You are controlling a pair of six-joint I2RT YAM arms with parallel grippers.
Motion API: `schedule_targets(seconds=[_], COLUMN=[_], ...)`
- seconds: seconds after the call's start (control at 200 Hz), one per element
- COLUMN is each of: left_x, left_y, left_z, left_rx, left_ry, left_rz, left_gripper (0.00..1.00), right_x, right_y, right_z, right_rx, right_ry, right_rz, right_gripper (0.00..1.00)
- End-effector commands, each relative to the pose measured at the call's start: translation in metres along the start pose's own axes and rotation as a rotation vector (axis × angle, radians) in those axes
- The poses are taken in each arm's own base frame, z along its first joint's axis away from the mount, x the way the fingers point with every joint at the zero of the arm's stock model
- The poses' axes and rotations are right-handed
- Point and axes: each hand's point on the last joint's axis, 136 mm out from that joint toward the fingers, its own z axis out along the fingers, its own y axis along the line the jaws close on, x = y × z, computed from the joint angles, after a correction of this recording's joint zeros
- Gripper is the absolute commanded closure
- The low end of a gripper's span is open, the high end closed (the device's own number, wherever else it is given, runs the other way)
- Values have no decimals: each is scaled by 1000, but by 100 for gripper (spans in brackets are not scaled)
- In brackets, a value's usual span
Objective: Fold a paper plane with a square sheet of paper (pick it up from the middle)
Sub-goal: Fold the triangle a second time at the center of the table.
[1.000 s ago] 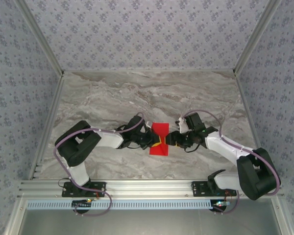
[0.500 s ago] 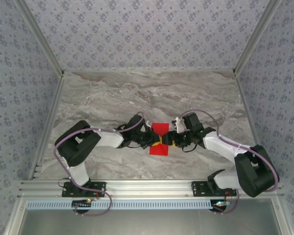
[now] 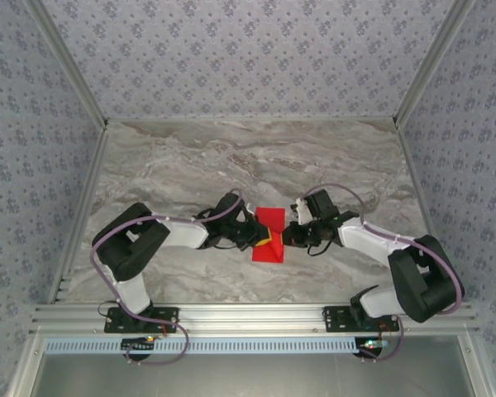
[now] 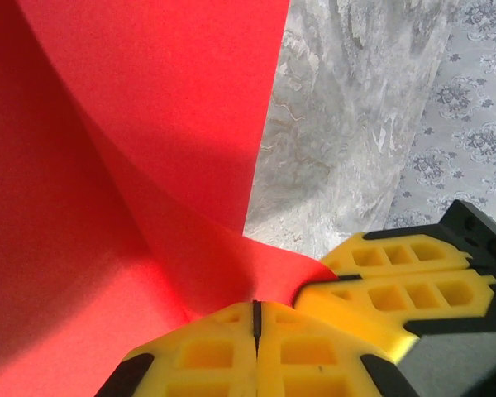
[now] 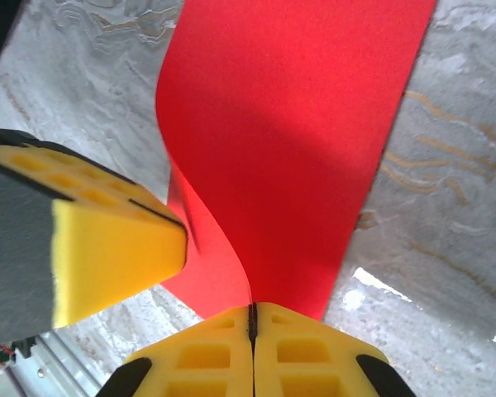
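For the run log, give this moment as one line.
left gripper: shut on paper sheet | right gripper: shut on paper sheet

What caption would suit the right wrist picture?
Right gripper and left gripper pinch a curving red sheet, marble table behind.

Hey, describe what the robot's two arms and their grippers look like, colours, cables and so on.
The left arm and right arm both have white links and bulky black joints, with a lilac cable looped alongside each. The left gripper and right gripper have blocky yellow fingers moulded with rectangular pockets. No markings are legible.
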Motion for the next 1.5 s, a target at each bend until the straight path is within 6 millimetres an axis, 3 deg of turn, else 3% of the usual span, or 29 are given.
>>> schedule_targets(seconds=[0.0,0.155,0.64,0.944,1.494], left_x=[-5,-7,-14,-17,-17], left_y=[-29,-35,-19,-7,-4], left_z=[-11,-13,8,12,18], left_rx=[52,34,-11,-47,-54], left_ry=[-6,-9,36,37,51], left_rz=[67,120,139,131,131], left_gripper=[94,93,94,95,95], right_x=[-9,-8,-8,-12,-15], right_y=[-2,-8,-19,-20,-25], right_z=[0,5,17,21,25], right_rx=[34,45,72,75,100], right_ry=[-5,14,53,64,68], right_rz=[-48,-61,-78,-83,-84], right_gripper=[95,95,94,93,93])
